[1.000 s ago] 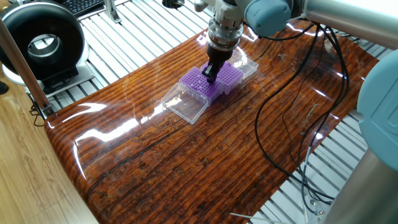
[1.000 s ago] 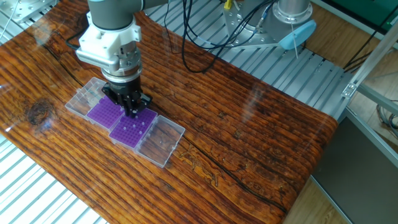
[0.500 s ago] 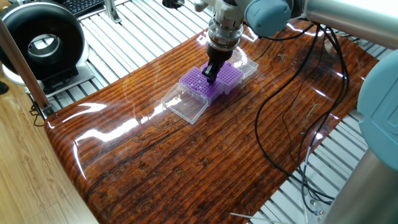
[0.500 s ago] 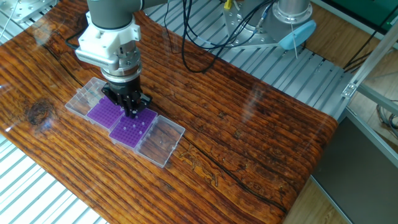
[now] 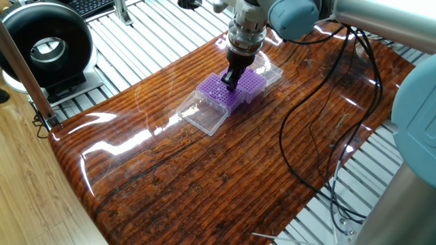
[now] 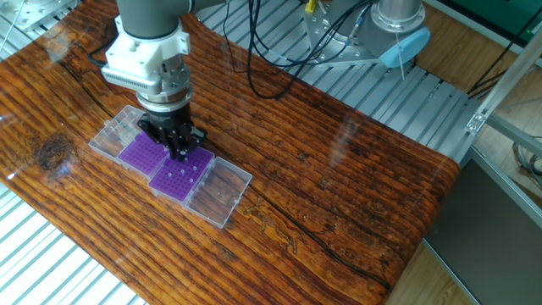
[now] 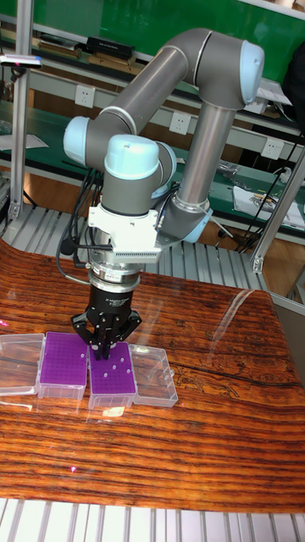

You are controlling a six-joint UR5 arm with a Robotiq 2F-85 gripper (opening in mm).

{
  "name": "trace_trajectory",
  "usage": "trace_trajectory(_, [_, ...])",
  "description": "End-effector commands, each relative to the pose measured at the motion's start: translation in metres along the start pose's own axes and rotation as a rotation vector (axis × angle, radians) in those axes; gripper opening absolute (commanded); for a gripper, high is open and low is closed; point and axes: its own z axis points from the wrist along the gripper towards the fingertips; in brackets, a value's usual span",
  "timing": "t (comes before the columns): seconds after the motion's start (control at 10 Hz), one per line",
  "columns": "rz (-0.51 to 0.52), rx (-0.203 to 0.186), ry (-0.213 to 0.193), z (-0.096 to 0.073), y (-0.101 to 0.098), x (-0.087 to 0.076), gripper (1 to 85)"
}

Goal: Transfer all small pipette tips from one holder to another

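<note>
- where your arm points straight down over the table, the gripper (image 7: 103, 348) sits with its fingertips drawn close together, just over the inner edge of one purple rack (image 7: 113, 371); whether a tip is pinched between them you cannot tell, it is too small to see.
- in the other fixed view the gripper (image 6: 180, 153) hangs at the seam where the two racks meet, its black fingers aimed vertically at the grid.
- the rack under the fingers (image 6: 181, 177) shows a few pale dots scattered in its holes, which look like small tips standing upright.
- the second purple rack (image 6: 141, 152) lies just beside the first, edge to edge; its grid looks plain from here.
- the two racks together form one long strip, its long axis running diagonally across the table in both fixed views and left to right in the tall view.
- each rack sits in a clear box whose lid is folded flat outward: one clear lid (image 6: 219, 193) at one end of the strip, the other lid (image 6: 113, 133) at the opposite end.
- in one fixed view the pair (image 5: 229, 89) lies on the glossy wooden table (image 5: 204, 170), with a black cable (image 5: 289, 146) trailing across the wood beside it.
</note>
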Motion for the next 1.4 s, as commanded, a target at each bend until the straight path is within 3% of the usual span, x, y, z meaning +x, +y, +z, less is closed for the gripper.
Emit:
trace_trajectory(0.0, [-0.009, -0.012, -0.011, -0.0018, 0.0002, -0.0031, 19.0])
trace_trajectory(0.5, [-0.017, -0.016, -0.018, -0.0008, -0.0005, -0.0048, 19.3])
trace_trajectory(0.7, [0.000, 0.012, -0.007, -0.0002, -0.0078, -0.0021, 19.3])
trace_trajectory(1.3, [0.026, 0.017, 0.016, -0.0034, -0.0068, 0.0033, 20.3])
